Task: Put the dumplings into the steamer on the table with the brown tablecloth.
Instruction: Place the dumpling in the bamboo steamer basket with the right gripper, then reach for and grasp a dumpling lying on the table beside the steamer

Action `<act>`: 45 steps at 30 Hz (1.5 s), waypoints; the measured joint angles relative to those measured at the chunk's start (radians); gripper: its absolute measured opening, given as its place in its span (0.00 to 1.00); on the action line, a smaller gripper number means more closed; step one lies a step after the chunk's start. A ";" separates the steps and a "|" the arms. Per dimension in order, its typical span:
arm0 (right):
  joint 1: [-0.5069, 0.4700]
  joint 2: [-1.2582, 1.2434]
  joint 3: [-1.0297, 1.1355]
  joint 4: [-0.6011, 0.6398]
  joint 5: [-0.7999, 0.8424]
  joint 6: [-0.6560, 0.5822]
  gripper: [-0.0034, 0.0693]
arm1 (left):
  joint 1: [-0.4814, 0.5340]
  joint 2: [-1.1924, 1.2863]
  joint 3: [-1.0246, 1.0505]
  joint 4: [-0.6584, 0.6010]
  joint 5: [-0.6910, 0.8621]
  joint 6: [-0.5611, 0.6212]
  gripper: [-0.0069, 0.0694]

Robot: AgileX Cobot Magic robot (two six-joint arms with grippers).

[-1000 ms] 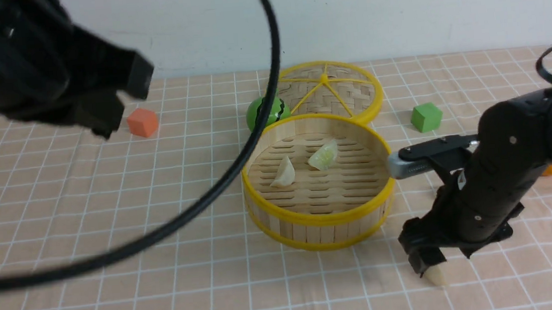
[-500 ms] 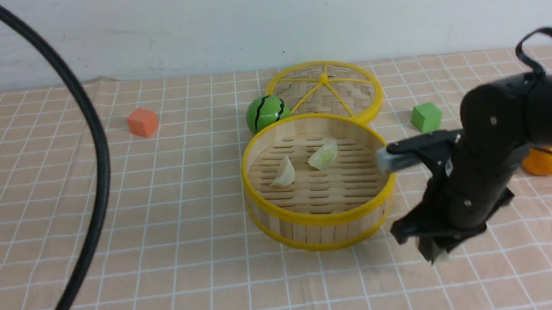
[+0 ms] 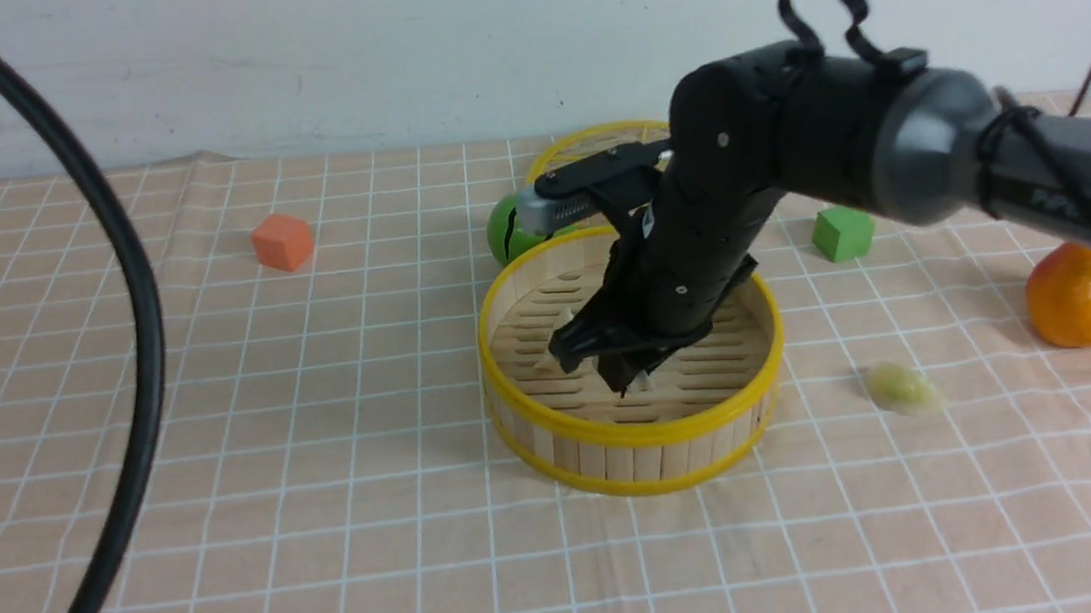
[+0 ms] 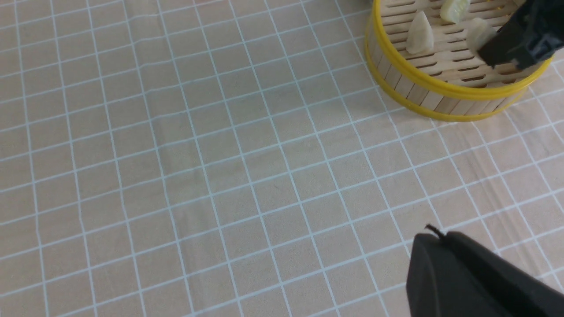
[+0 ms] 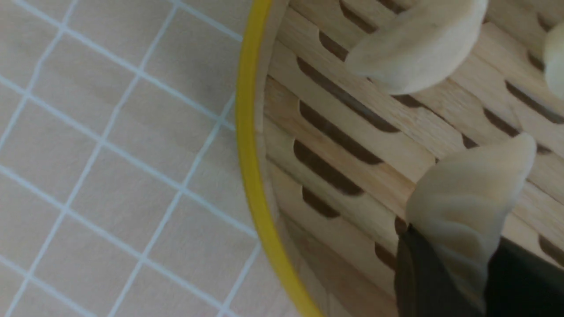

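Observation:
The steamer stands mid-table on the brown tablecloth. My right gripper hangs inside it, shut on a cream dumpling held just above the slatted floor, near the front rim. Two more dumplings lie on the floor, one cream and one greenish. A fourth dumpling lies on the cloth to the right of the steamer. My left gripper is shut and empty over bare cloth, to the left of the steamer.
The flat woven lid leans behind the steamer beside a green striped ball. There is an orange cube at the far left, a green cube at the right and an orange fruit at the far right. A black cable arcs across the left.
My right arm lifted the dumpling from the cloth at the front right and swung left over the steamer. My left arm withdrew leftward out of the front view. The dumpling on the cloth is uncovered.

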 joint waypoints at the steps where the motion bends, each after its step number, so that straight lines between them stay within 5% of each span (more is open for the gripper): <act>1: 0.000 0.042 -0.027 0.000 -0.001 0.000 0.26 | 0.000 0.000 0.000 0.000 0.003 0.000 0.07; 8: 0.000 0.084 -0.079 -0.001 0.012 0.000 0.49 | 0.000 0.000 0.000 0.013 0.017 0.000 0.07; 11: 0.000 0.083 -0.173 -0.049 0.150 0.000 0.76 | 0.000 0.000 0.000 0.042 0.017 0.000 0.07; 17: -0.044 0.016 -0.240 -0.151 0.308 -0.027 0.97 | 0.000 0.000 0.000 0.056 0.018 0.000 0.07; 31: -0.353 -0.069 0.136 -0.079 0.198 -0.211 0.76 | 0.000 0.004 0.000 0.057 0.022 0.000 0.07; 43: -0.379 0.031 0.170 -0.136 0.003 -0.218 0.73 | 0.000 0.083 0.000 0.058 0.022 0.000 0.07; 45: -0.377 0.032 0.170 -0.133 0.002 -0.221 0.63 | 0.000 0.102 0.001 0.059 0.022 0.000 0.07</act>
